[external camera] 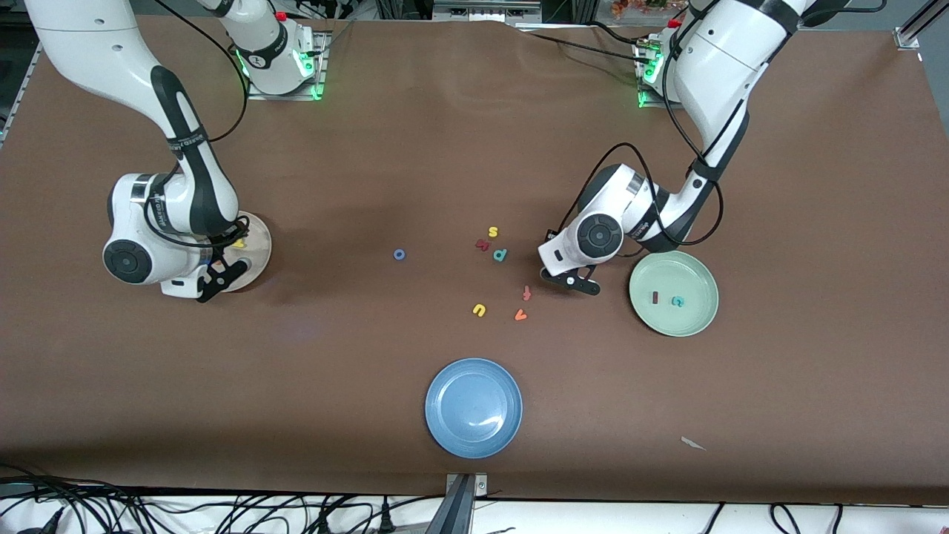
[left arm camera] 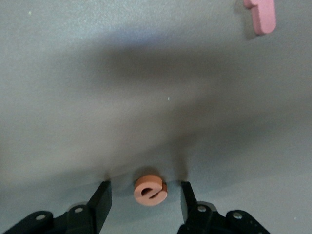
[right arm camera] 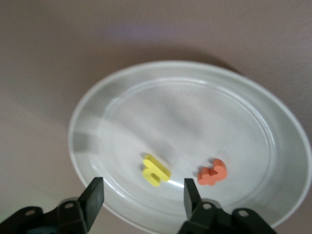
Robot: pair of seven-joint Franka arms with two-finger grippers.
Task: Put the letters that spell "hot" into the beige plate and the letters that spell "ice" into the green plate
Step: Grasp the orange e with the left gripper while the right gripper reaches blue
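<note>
arms low: left gripper (left arm camera: 144,195) astride orange e (left arm camera: 150,190)

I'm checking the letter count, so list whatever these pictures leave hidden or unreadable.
- Front view: the right arm covers most of the beige plate; its letters barely show.
- Front view: the left gripper hides the orange e, visible only in the left wrist view.
- Left wrist view: the frame edge cuts off a pink letter; shape unreadable.

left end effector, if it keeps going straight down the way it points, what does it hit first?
Most likely the orange e, lying on the table between the open fingers of the left end effector. How far above it the fingers stand is hard to judge.
</note>
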